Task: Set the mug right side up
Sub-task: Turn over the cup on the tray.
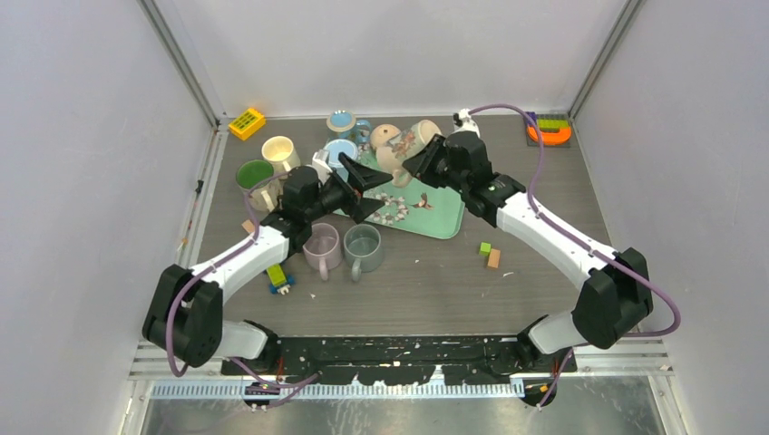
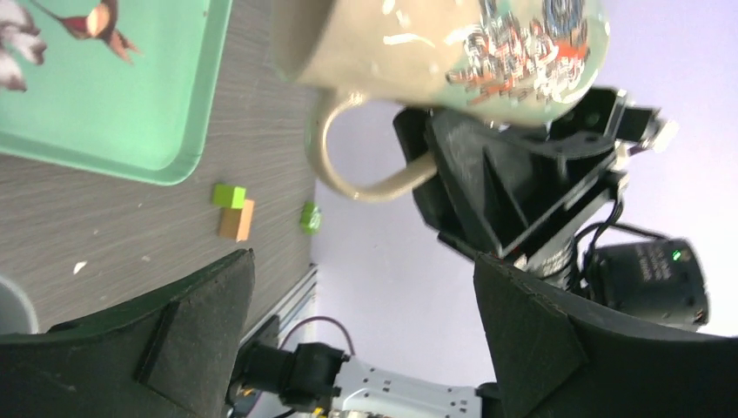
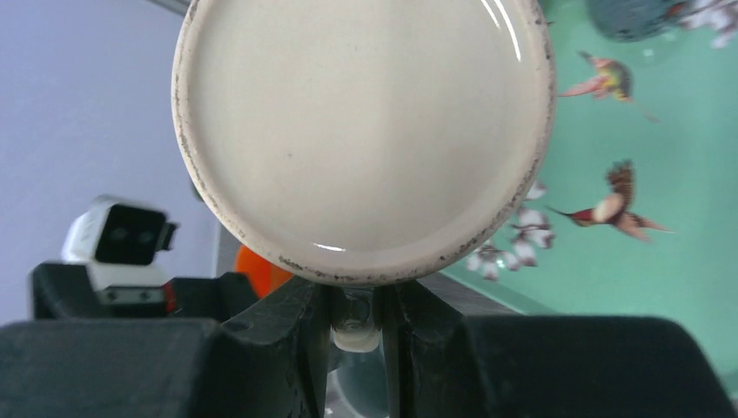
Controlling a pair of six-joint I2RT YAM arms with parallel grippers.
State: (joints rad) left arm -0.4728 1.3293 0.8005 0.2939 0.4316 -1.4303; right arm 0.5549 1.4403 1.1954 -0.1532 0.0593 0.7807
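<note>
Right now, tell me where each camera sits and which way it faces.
Top external: above and behind the bases, looking down on the table; both arms, left gripper and right gripper show.
Left wrist: on the left arm, facing the mug; its own open fingers show.
Right wrist: on the right arm, facing the mug's base; its fingers are shut on the mug.
Shared: both wrist views show mug and green tray.

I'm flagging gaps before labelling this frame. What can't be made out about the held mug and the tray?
Inside of the mug: the right wrist view shows only its base, and the left wrist view crops it at the top edge.
Its print: blurred and partly cut off in the left wrist view.
Middle of the tray: covered by the left gripper in the top view.
</note>
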